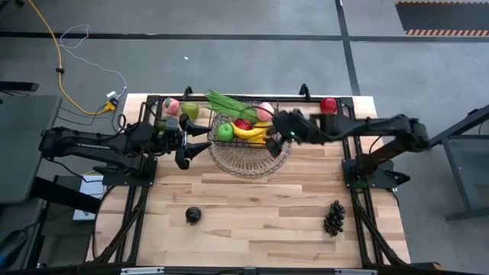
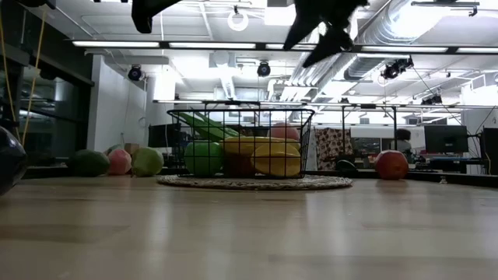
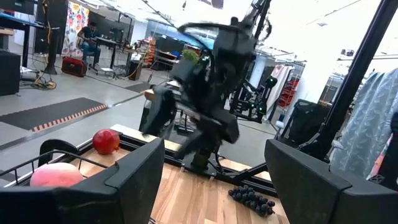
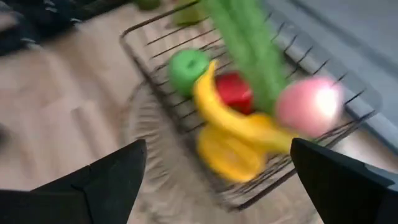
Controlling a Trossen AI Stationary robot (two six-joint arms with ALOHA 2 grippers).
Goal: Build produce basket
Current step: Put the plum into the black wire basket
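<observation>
One basket [image 1: 246, 127], two tools apart.

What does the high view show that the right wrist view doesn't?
Only the high view shows the grapes, the dark plum, the red apple outside the basket, and the left gripper beside it. Both show the right gripper open, empty, over the basket. Both show the basket holding the banana, green apple and peach.

I see grey concrete floor [image 1: 229, 19] beyond wooden table [image 1: 252, 206], yellow cable [image 1: 57, 53] trailing across. Fluorescent ceiling strips [image 2: 194, 44], exposed ducts [image 2: 405, 31], person seated [image 3: 87, 37] at far desk.
</observation>
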